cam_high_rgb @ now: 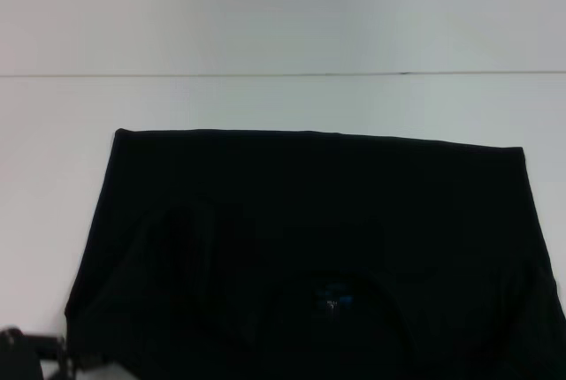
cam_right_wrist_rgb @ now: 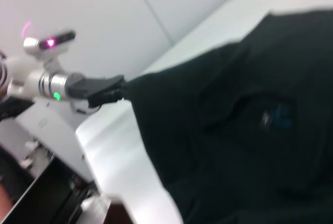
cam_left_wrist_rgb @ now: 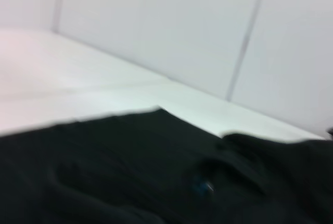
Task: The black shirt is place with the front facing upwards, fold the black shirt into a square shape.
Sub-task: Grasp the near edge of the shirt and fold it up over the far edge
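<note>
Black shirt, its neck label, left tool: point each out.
black shirt (cam_high_rgb: 309, 221): head view, middle of the fabric.
neck label (cam_high_rgb: 333, 301): head view, bluish tag at collar.
left tool (cam_right_wrist_rgb: 106, 89): right wrist view, at the shirt's edge.

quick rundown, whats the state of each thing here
black shirt: spread flat on the table, far edge straight, collar toward the robot
left end effector: at the shirt's near left corner, touching its edge
right end effector: not in view
table: white, shirt lying on it
</note>
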{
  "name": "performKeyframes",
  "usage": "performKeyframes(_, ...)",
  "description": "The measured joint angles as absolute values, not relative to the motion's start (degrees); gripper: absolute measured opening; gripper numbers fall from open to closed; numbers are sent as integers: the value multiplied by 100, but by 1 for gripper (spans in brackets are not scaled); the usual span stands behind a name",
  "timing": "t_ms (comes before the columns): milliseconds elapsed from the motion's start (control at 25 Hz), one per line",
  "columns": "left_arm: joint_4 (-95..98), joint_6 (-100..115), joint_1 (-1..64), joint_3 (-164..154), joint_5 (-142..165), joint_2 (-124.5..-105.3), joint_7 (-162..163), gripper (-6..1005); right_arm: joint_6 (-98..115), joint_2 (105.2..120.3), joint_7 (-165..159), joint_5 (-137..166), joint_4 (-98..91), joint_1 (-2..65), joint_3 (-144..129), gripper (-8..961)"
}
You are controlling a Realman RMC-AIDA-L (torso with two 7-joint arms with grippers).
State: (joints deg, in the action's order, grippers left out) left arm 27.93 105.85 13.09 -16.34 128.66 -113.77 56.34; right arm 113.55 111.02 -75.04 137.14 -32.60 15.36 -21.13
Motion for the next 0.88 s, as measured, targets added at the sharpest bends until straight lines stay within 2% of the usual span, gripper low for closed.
performKeyframes(120,2789,10610,1407,-1352,12847,-11370,5632,36,11376,11064,-7500,13441,-3178,1603,-2021,54)
performKeyframes(400,2781,10881,1581,-597,12717,-11340,5636,37,11408,10813,-7526,12977,-2712,1866,-2111,57)
performKeyframes(680,2777,10916,1638,-550,12577,-11338,5660,37,11413,10736,-7506,12822,-2583,2112,-2407,59)
performKeyframes(880,2778,10908,1501,-591,12609,-11347,5629,38,11415,10655,-7503,12825,-2585,2027,-2456,61)
